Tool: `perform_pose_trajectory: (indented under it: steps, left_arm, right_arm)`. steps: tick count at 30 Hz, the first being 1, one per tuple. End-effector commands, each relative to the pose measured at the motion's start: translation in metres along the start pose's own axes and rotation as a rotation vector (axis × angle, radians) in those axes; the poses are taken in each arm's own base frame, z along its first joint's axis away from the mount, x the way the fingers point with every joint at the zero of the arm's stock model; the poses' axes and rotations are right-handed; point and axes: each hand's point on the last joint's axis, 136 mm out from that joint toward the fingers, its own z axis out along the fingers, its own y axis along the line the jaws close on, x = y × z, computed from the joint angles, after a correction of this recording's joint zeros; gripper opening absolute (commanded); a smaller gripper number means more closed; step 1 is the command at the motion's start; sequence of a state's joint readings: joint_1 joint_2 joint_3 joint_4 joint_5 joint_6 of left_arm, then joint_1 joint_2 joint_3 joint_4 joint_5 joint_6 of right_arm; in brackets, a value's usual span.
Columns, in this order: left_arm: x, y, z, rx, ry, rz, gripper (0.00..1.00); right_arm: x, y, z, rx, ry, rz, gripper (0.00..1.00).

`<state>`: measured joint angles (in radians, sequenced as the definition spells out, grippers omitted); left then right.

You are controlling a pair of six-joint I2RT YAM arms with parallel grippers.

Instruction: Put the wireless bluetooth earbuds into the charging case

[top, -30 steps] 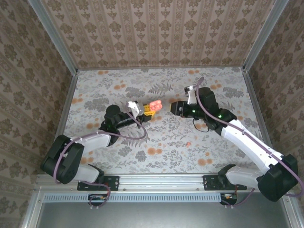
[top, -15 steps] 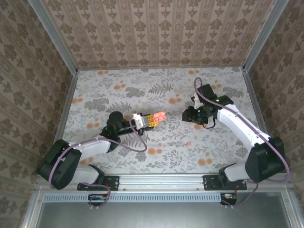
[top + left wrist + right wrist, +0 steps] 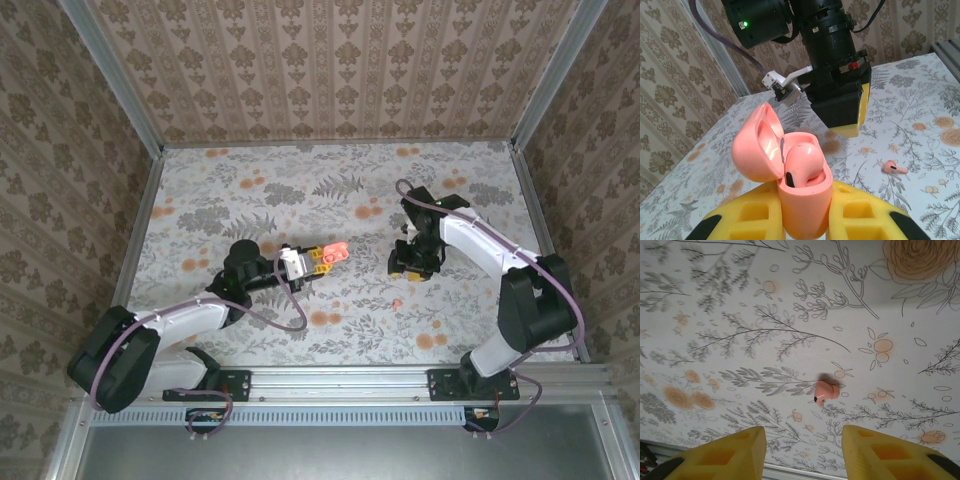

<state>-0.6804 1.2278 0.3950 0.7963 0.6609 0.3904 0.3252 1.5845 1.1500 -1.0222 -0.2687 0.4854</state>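
The left gripper [image 3: 320, 257] is clenched on the charging case [image 3: 804, 202], its lid [image 3: 756, 146] tipped open toward 10 o'clock and one earbud [image 3: 803, 161] seated inside. The right gripper [image 3: 803, 440] stands released and holds nothing. The second earbud [image 3: 826, 391] lies on the floral table [image 3: 740, 300] at 12 o'clock from its tips.

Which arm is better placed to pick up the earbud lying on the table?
Right. The right gripper hangs open near the loose earbud, aimed down at it. The left gripper is busy, shut on the open charging case with one earbud seated inside.
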Motion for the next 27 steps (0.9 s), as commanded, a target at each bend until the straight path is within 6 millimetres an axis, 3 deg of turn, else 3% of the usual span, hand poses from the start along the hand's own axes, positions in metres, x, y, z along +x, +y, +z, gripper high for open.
perform_pose_trajectory:
  steps: [1,13,27]
  left_arm:
    - [0.000,-0.003,-0.002,-0.001,0.007,0.025,0.03]
    - [0.005,-0.001,-0.001,-0.020,0.027,0.017,0.03]
    - [0.007,0.000,0.000,-0.022,0.039,0.008,0.03]
  right_arm:
    - [0.020,-0.014,0.016,0.063,0.102,0.058,0.45]
    - [0.037,-0.020,0.053,0.144,0.218,0.042,0.42]
    - [0.040,-0.020,0.075,0.151,0.264,0.034,0.40]
